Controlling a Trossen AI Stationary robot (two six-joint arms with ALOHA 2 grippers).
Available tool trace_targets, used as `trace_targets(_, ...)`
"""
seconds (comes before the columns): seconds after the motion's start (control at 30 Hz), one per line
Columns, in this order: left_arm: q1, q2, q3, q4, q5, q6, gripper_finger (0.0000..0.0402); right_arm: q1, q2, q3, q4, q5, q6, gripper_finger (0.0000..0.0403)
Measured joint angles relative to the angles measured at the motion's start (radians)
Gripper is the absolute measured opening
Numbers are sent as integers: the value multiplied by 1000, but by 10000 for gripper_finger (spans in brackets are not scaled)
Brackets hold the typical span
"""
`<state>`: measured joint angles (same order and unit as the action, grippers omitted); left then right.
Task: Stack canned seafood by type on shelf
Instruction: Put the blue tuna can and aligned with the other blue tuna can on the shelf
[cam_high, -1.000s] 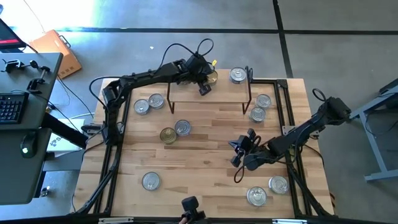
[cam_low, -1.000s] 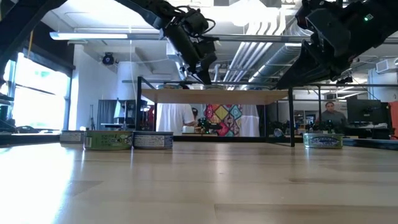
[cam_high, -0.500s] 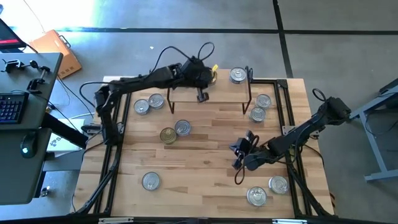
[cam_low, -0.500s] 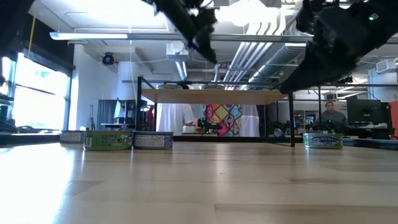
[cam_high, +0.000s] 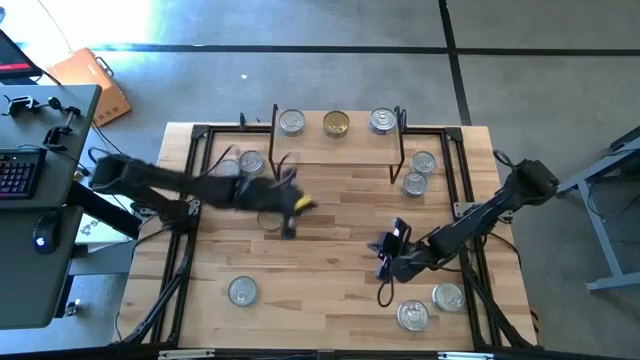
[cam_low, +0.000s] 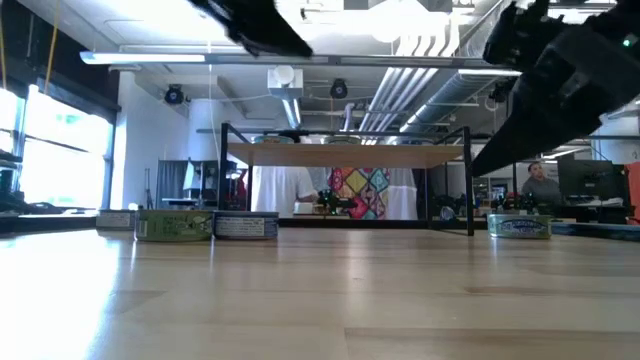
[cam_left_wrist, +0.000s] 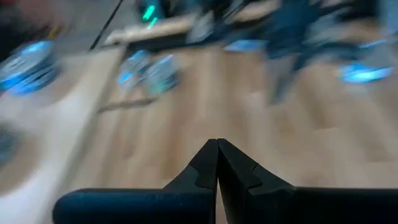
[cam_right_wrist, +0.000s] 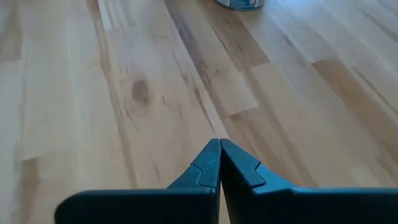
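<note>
**High view: three tins up on the shelf, both grippers closed and empty**

Table (cam_high: 330, 250): one large wooden top with a black frame around its edges.

Arms: two. The left arm reaches in high across the table's left half. The right arm comes in from the right edge toward the middle.

Shelf (cam_high: 340, 150): one, standing at the far edge of the table. In the low view its light top (cam_low: 345, 155) sits on thin black legs.

Tins on the shelf: we count three in a row along its far side. They are a silver-lidded tin on the left (cam_high: 291, 122), a gold-lidded tin in the middle (cam_high: 336, 123) and a silver-lidded tin on the right (cam_high: 381, 121).

Tins on the table: we count eight in plain sight.
- Two silver tins (cam_high: 251, 161) left of the shelf.
- Two tins right of the shelf (cam_high: 423, 162) (cam_high: 414, 183), close together.
- One gold tin (cam_high: 268, 218), partly under the left arm.
- One lone tin near the front left (cam_high: 243, 291).
- Two tins near the front right (cam_high: 447, 296) (cam_high: 412, 315).

More tins may lie beneath the left arm, but we cannot tell.

Left gripper (cam_high: 289, 226): it is in front of the shelf, much higher than the gold table tin. The fingers (cam_left_wrist: 208, 163) are pressed together with nothing between them. The shelf tins are well apart from it.

Right gripper (cam_high: 382, 262): it hangs over bare wood right of centre. The fingers (cam_right_wrist: 208, 163) are pressed together and empty, and the front-right pair are the tins nearest to it.
</note>
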<state>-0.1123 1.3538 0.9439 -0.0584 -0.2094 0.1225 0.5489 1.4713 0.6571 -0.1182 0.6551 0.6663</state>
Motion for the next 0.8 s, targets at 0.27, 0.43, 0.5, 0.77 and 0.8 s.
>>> trace_targets(0.27, -215, -108, -340, 463, -87, -57, 0, -82, 6, 0, 246, -17, -285, 0)
trace_targets(0.43, -239, -108, -425, 557, -186, -76, 0, -130, 6, 18, 372, -43, -445, 0)
trace_targets(0.5, -239, -108, -427, 553, -204, -106, 0, -141, 7, 66, 370, -61, -499, 5)
trace_targets(0.77, -239, -107, -427, 550, -200, -88, 0, -126, 6, 342, 72, -62, -599, 84)
trace_targets(0.8, -239, -104, -427, 551, -200, -88, 0, -116, 6, 375, -12, -66, -553, 95)
